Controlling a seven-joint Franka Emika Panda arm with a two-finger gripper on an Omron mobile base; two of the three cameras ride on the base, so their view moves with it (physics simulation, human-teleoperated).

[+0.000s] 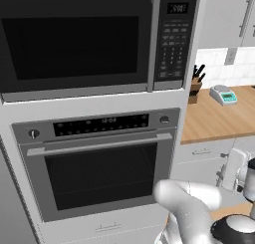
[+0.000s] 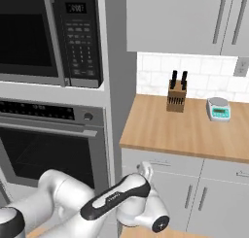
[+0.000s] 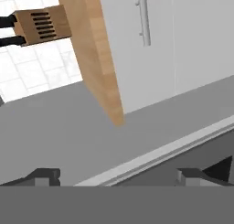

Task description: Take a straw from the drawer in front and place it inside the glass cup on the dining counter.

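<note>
The drawer (image 1: 201, 152) is the shallow light-grey front just under the wooden worktop, right of the oven column, and it is shut. Its slim bar handle (image 3: 144, 17) shows in the hand view, which is rolled on its side. The same drawer front (image 2: 163, 165) sits just beyond my arm in the right base view. My gripper (image 3: 119, 175) is open, its two dark fingertips (image 3: 45, 175) wide apart with nothing between them, a short way in front of the drawer. The straw is hidden. The glass cup and the dining counter are out of view.
A tall grey column with a microwave (image 1: 79, 39) and an oven (image 1: 99, 163) stands left of the drawer. On the wooden worktop (image 2: 185, 130) are a knife block (image 2: 177, 93) and a small kitchen scale (image 2: 218, 109). Grey cabinet doors (image 2: 194, 198) lie below the drawer.
</note>
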